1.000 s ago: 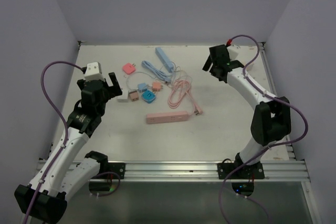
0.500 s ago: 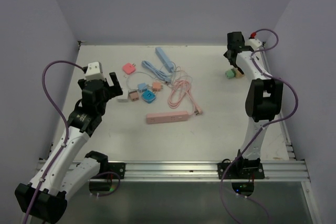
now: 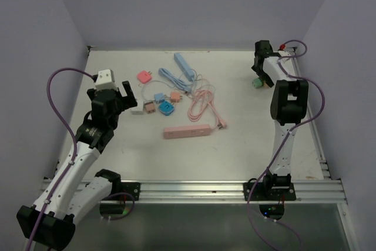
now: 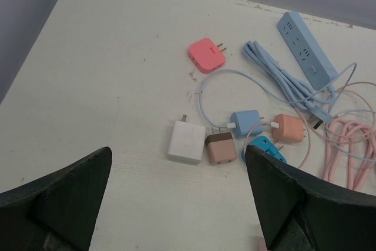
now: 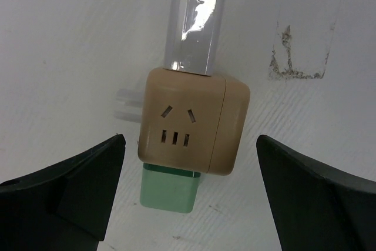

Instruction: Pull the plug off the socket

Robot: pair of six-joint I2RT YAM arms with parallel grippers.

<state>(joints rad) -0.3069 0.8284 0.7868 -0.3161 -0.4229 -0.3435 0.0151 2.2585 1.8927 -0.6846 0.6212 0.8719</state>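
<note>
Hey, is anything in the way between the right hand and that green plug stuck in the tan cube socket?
Nothing visible is in the way. The right hand is open and straddles the tan cube socket and the green plug sticking out of it, with an open gap on each side.

White arm links [image 3: 76,163], black joints [image 3: 292,101], purple cables [image 3: 59,73]; jaws apparently dark.
</note>
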